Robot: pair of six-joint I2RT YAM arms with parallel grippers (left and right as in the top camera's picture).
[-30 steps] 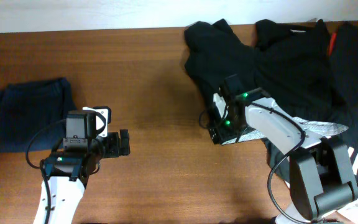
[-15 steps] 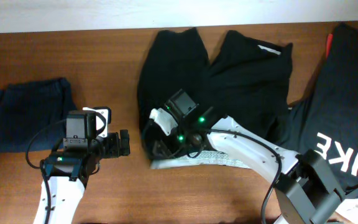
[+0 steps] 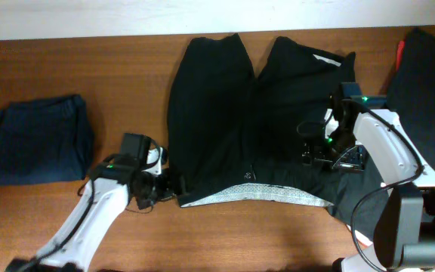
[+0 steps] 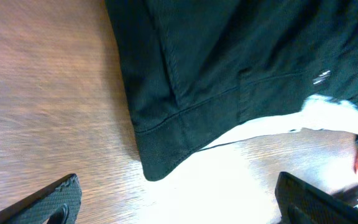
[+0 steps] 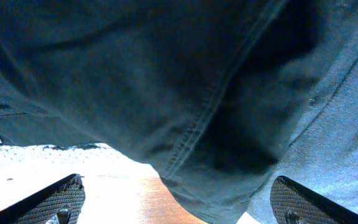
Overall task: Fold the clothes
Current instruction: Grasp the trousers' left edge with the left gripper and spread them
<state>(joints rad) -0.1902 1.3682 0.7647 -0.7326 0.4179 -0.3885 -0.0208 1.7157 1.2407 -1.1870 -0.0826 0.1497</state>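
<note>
Lying flat on the tabletop (image 3: 127, 68), black shorts (image 3: 232, 113) have left claw (image 3: 168, 185) spread wide beside their waistband corner, right claw (image 3: 316, 151) spread wide over their right edge.

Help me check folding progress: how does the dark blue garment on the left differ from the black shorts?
The blue garment is folded into a compact block; the black shorts lie spread open, legs apart. The blue garment looks much smaller than the black shorts. Both lie flat on the wooden table.
</note>
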